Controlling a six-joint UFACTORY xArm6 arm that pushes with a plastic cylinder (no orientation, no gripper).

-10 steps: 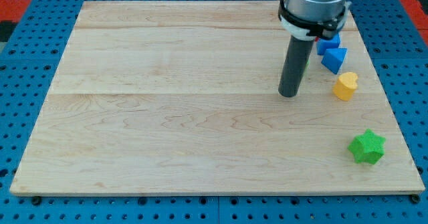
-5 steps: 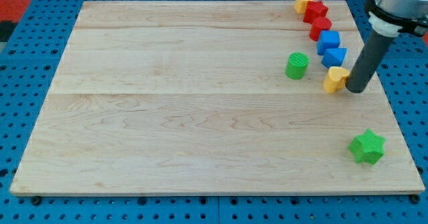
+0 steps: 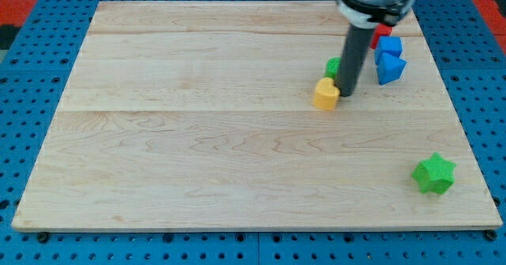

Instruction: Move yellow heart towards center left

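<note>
The yellow heart (image 3: 325, 94) lies on the wooden board (image 3: 198, 138), right of centre in the upper half. My tip (image 3: 346, 92) stands at the heart's right side, touching it. A green cylinder (image 3: 334, 66) sits just above the heart, partly hidden behind the rod.
Two blue blocks (image 3: 390, 59) lie to the rod's right, with a red block (image 3: 383, 32) just above them, partly hidden by the arm. A green star (image 3: 434, 174) sits at the view's bottom right. The board's right edge is near these blocks.
My tip swung from the heart's left round to its right side, then pushed the heart about 90 px to the left, past the green cylinder.
</note>
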